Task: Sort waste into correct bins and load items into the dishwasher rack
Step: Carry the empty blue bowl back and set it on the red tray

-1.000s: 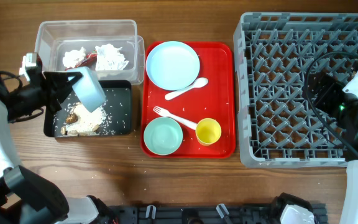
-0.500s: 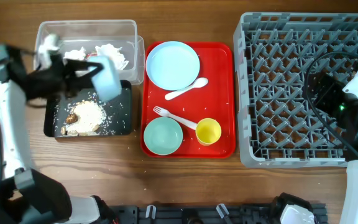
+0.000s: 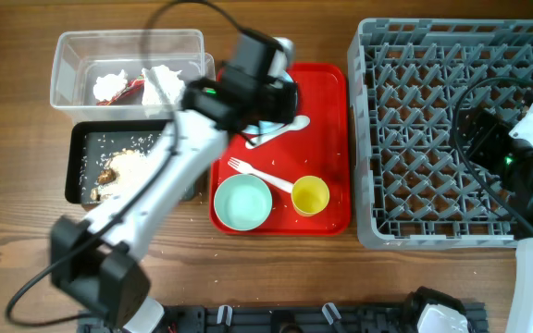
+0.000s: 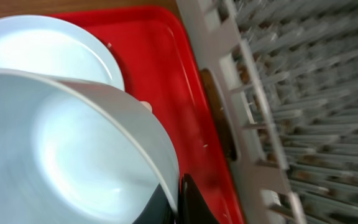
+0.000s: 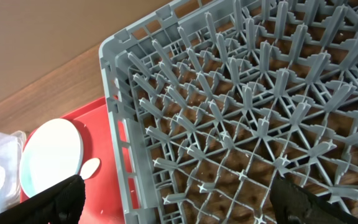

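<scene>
My left gripper (image 4: pixel 178 200) is shut on the rim of a pale blue bowl (image 4: pixel 61 149), which is empty and tilted. It hangs over the red tray (image 4: pixel 166 62), above the pale blue plate (image 4: pixel 48 50). From overhead, the left gripper (image 3: pixel 268 91) covers most of the plate. A white spoon (image 3: pixel 283 131), white fork (image 3: pixel 262 173), mint-green bowl (image 3: pixel 242 202) and yellow cup (image 3: pixel 310 195) lie on the tray. The clear bin (image 3: pixel 72 55) holds napkins and a red wrapper. Rice scraps lie in the black bin (image 3: pixel 179 148). My right gripper (image 5: pixel 179 205) stands open above the grey dishwasher rack (image 5: pixel 247 106).
The dishwasher rack (image 3: pixel 452 129) fills the right side of the table, its left wall close to the red tray (image 3: pixel 336 139). A black cable (image 3: pixel 475 102) loops over the rack. White crumbs dot the wood in front of the black bin.
My left arm has swung right from above the black bin to over the red tray, carrying the pale blue bowl. The right arm has not moved.
</scene>
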